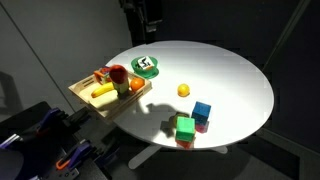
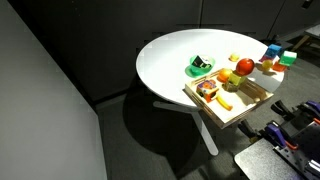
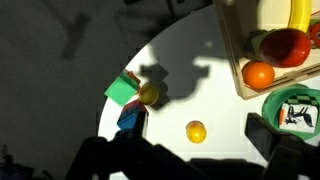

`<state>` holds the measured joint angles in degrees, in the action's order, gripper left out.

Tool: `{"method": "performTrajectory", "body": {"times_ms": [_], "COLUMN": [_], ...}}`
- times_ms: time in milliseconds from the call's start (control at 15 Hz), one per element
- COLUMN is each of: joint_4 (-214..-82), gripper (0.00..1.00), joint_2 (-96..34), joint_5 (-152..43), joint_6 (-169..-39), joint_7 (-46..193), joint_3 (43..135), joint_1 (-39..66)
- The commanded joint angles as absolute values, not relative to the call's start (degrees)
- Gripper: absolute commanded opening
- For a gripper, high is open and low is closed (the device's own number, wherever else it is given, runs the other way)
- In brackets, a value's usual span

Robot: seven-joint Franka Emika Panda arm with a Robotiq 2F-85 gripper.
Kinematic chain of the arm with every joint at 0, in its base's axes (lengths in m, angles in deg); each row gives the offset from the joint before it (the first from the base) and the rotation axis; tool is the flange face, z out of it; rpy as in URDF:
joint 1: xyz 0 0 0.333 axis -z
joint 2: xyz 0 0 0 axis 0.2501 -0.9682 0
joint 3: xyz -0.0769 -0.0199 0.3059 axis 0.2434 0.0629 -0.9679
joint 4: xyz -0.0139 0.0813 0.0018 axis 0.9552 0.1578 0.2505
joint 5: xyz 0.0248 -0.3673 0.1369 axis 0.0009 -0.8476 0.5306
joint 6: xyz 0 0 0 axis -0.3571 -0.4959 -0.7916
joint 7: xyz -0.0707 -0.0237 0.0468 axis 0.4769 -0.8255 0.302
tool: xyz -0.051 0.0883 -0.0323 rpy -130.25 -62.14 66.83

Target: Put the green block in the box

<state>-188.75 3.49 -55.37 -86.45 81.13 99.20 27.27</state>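
In an exterior view the box [image 1: 90, 103] sits furthest left, at the rim of the round white table [image 1: 230, 75] and seemingly jutting past it. It holds a banana [image 1: 103, 93], a red fruit [image 1: 118, 73] and an orange [image 1: 136, 85], yet much bare floor is left inside. To its right lies a round green-rimmed dish [image 1: 147, 66], then a small yellow ball [image 1: 184, 90] alone on the open top. Near the front edge is the green block [image 1: 185, 127]. It is packed close against a blue cube [image 1: 202, 111], with a reddish piece [image 1: 202, 127] under the green block. The block rests on that piece, well apart from the box, so by my reading the job is not yet begun.

In the wrist view the block is at the left, by the table's edge, with the blue cube under it and a yellowish piece [image 3: 150, 95] touching its right side. The ball is in the middle, and the box corner and dish are at the right. The camera takes in the whole spread, which suggests the arm is held high to look things over before going down.

The gripper [image 3: 190, 165] shows only as dark shapes along the lower edge. Its jaws are apart, and nothing is seen in them. Because the neighbours crowd the block, a grasp across its free sides looks safest, or the cube may get dragged along.
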Motion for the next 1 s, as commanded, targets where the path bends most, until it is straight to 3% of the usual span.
{"method": "performTrajectory", "body": {"times_ms": [0,933], "joint_4": [-186.73,-187.09], "gripper": [1.00,1.00], "joint_2": [2.76,1.72], "joint_5": [-54.25,-55.69], "joint_6": [-86.31,-87.16], "joint_7": [84.97,83.55], "joint_3": [100.40,100.49], "joint_1": [27.39,28.11]}}
